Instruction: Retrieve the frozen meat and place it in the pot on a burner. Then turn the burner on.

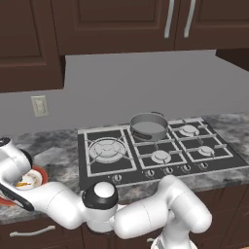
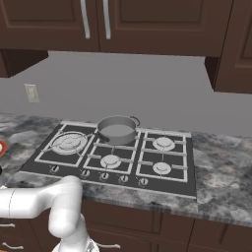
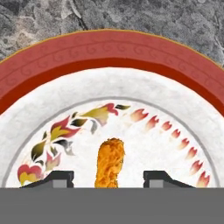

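Observation:
The frozen meat point(image 3: 110, 161), a small orange-brown piece, lies on a white plate point(image 3: 109, 57) with a red rim. My gripper point(image 3: 110, 178) hangs close above it, open, with one dark fingertip point(image 3: 61, 177) on each side of the meat and a gap on both sides. In the left base view my hand reaches far left over the plate point(image 1: 40, 174) on the counter. The grey pot point(image 1: 149, 127) point(image 2: 117, 130) stands empty on a rear burner point(image 1: 142, 142) of the black cooktop, well to the right of my hand.
A row of knobs point(image 1: 151, 172) runs along the cooktop's front edge. A large double-ringed burner point(image 1: 107, 149) lies between the plate and the pot. Dark cabinets hang above. Speckled stone counter point(image 2: 221, 167) extends right of the cooktop.

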Robot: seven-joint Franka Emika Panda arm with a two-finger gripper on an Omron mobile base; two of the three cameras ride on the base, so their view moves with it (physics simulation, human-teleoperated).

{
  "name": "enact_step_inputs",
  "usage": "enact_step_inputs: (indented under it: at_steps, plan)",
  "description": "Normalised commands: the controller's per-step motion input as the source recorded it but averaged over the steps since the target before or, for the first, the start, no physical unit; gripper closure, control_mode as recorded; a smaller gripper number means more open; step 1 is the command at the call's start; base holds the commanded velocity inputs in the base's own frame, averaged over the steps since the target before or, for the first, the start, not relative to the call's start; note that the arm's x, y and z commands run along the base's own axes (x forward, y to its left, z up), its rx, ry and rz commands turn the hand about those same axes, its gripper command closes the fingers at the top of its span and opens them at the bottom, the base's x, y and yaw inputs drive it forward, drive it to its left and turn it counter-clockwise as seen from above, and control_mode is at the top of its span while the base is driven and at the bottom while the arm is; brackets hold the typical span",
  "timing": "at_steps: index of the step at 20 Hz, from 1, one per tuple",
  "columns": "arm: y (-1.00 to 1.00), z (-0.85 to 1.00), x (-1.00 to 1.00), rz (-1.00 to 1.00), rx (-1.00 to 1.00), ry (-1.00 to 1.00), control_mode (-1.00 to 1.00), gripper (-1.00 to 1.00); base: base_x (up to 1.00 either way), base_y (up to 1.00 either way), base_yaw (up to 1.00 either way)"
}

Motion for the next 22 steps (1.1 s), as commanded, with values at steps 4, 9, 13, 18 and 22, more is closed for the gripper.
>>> enact_step_inputs:
  at_steps: [4,9,13,18,22]
  plan:
    - [-0.04,-0.74,-0.08,0.0,0.0,0.0,-1.0,1.0,0.0,0.0,0.0]
    - [-0.01,-0.1,0.0,0.0,0.0,0.0,-1.0,1.0,0.0,0.0,0.0]
    - [-0.06,0.31,0.0,0.0,0.03,-0.08,-1.0,1.0,0.0,0.0,0.0]
    - [-0.49,0.71,-0.08,0.0,0.02,-0.23,-1.0,1.0,0.0,0.0,0.0]
    - [-0.94,0.68,-0.28,0.0,0.0,-0.3,-1.0,1.0,0.0,0.0,0.0]
